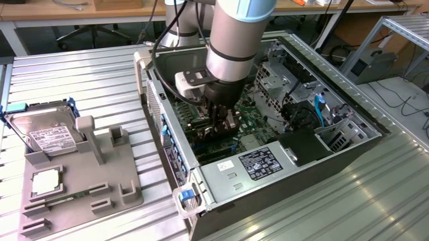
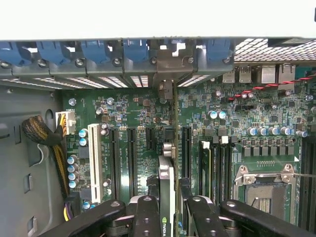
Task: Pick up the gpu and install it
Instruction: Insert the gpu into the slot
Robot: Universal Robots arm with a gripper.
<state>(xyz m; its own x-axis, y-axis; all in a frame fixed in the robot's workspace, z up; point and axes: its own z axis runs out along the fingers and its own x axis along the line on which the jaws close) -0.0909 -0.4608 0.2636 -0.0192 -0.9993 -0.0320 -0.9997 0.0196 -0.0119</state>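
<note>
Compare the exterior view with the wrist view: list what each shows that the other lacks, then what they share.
Exterior view: the whole open computer case on the ribbed table, a grey fixture on the exterior view's left carrying a hard drive, and the arm reaching down into the case.

Wrist view: the row of blue slot clips, the empty processor socket, and the gpu seen edge-on, standing upright between the claw fingers, its bracket end toward the slot openings.

Both: the green motherboard and the claw over it.
</note>
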